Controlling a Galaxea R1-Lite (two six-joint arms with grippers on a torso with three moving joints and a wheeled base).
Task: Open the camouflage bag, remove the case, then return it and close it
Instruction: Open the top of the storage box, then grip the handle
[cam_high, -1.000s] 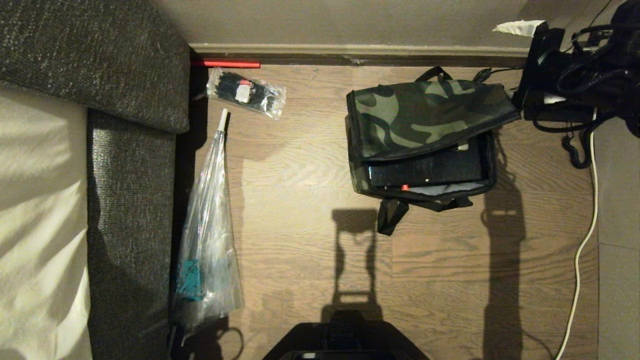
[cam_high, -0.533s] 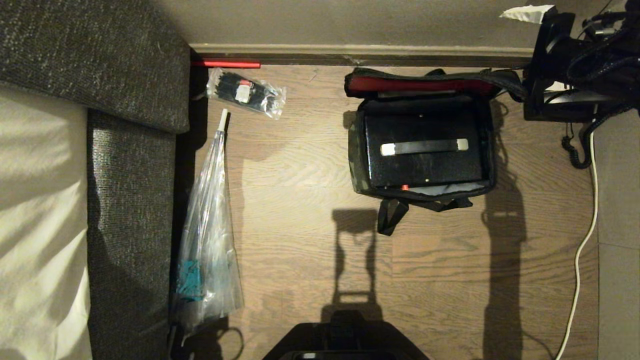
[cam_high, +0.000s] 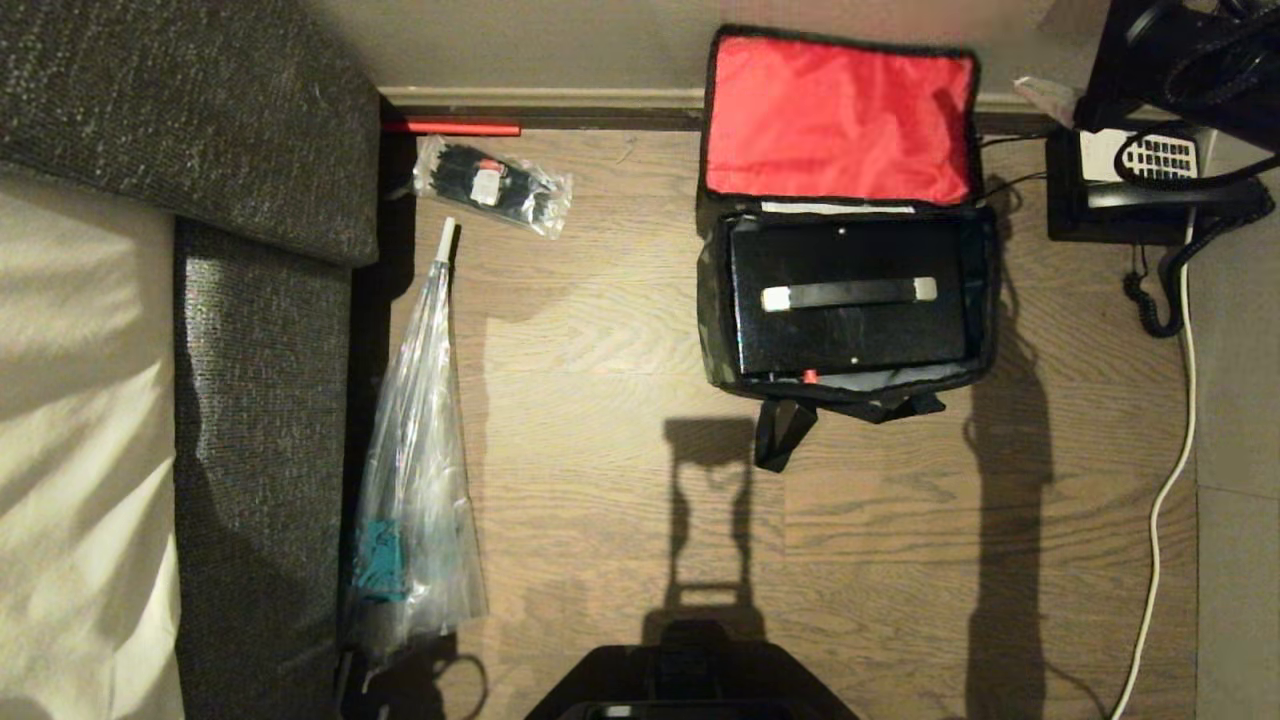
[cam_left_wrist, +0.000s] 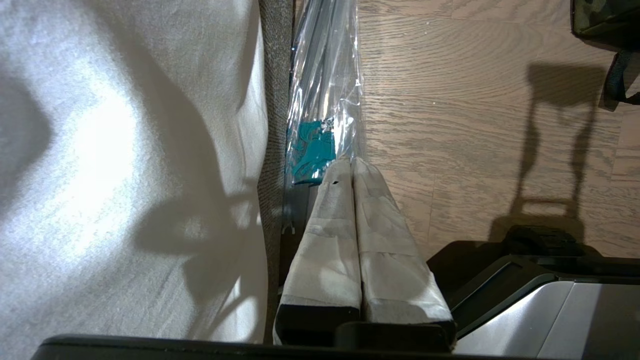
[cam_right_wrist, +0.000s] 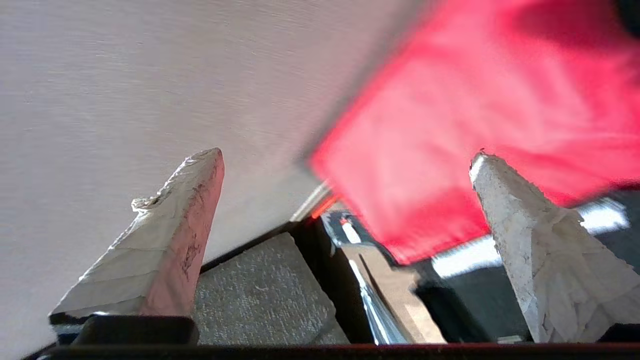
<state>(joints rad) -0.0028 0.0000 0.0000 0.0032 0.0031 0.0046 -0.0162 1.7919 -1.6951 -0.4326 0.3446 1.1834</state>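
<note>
Right hand (cam_right_wrist: 345, 165) stood wide open, its two taped fingers (cam_right_wrist: 170, 235) well apart and gripping nothing; between them showed the wall and the blurred red lining of the bag's lid. In the head view a pale taped fingertip of this hand showed beside dark gripper parts and cables at the top right corner.

Left hand (cam_left_wrist: 351, 167) was parked low beside the robot's base, its padded fingers pressed together, empty, pointing toward a clear plastic sleeve (cam_left_wrist: 325, 90) with a teal patch lying on the floor.

Camouflage bag (cam_high: 712, 330) sat on the wood floor (cam_high: 600, 480) near the skirting, lid (cam_high: 838, 115) thrown fully back and leaning up against the wall, red lining facing the camera. Inside the open bag lay the case (cam_high: 845, 330), black, flat, filling nearly the whole compartment, its bar (cam_high: 850, 293) across the top, whitish at both tips. A strip of pale interior showed along the near edge of the case, with a small red spot there. A black strap (cam_high: 778, 432) trailed from the bag's near side onto the floor.

Just right of the bag, a black telephone (cam_high: 1140, 185) with white keypad, coiled cord and a white cable (cam_high: 1165, 500) running down the floor. Left of the bag, well apart: a small clear packet of black ties (cam_high: 492, 185), and a grey sofa (cam_high: 260, 350) with a pale cover.
</note>
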